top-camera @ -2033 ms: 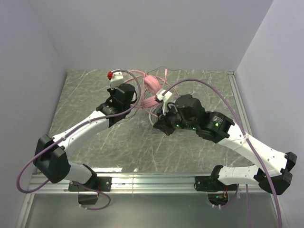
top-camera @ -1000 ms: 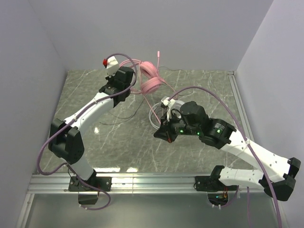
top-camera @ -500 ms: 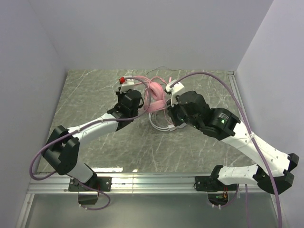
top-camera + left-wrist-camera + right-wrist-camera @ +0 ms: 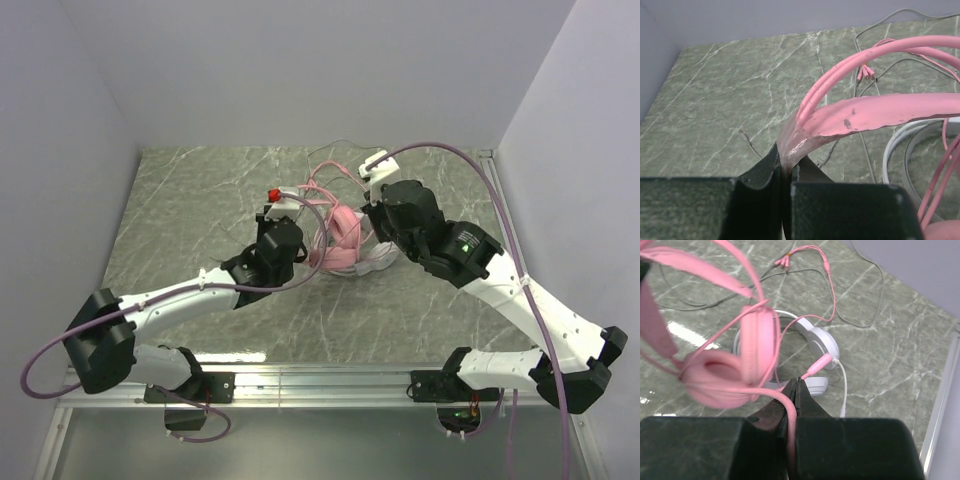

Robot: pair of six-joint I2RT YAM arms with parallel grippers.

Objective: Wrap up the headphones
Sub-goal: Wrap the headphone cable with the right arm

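Top external view: pink headset [image 4: 343, 243] is held up between the hands, by the white headset [image 4: 818, 342] on the surface [image 4: 190, 200]. Left hand [image 4: 785, 167] clamps its headband [image 4: 880, 110]. Right hand [image 4: 794, 390] clamps its cable [image 4: 788, 412], which leads leftward to the earcups.

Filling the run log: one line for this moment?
left gripper: shut on pink headset | right gripper: shut on pink cable | white headset: lying on table

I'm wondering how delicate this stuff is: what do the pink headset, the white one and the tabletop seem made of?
Pink headset: matte plastic band with dark scuffs; ear cushions look soft, probably padded leatherette. White headset: smooth, slightly glossy plastic. Tabletop: green white-veined marble look with sheen; real stone or printed sheet, cannot tell.
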